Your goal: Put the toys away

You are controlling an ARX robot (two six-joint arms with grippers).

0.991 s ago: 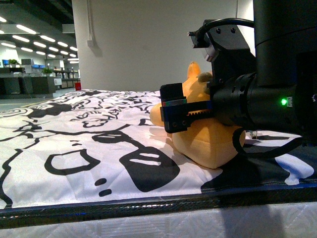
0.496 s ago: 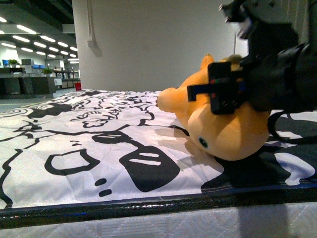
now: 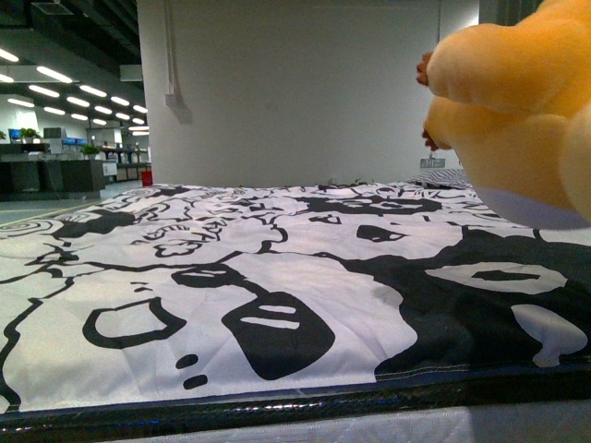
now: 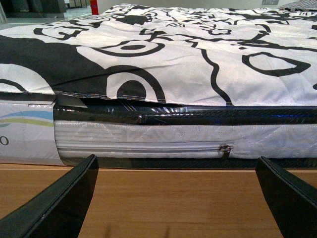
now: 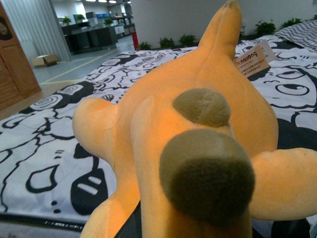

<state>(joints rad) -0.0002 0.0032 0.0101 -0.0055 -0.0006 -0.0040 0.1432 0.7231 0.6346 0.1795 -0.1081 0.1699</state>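
Lifted off the bed since a second ago, plush toy (image 3: 517, 120) hangs at 2 o'clock in front view, clear of bedspread (image 3: 120, 268). Right gripper hidden, grip cannot tell. Left gripper (image 4: 176, 198) fingers wide apart, empty. Likely carrying: keep it high, steady, limbs not dragging.

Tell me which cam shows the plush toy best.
Right wrist view: the plush toy fills the frame, both brown-grey nubs, limbs and tag showing. Front view catches only a cropped part at its upper right edge. Left wrist view shows just the mattress, no toy.
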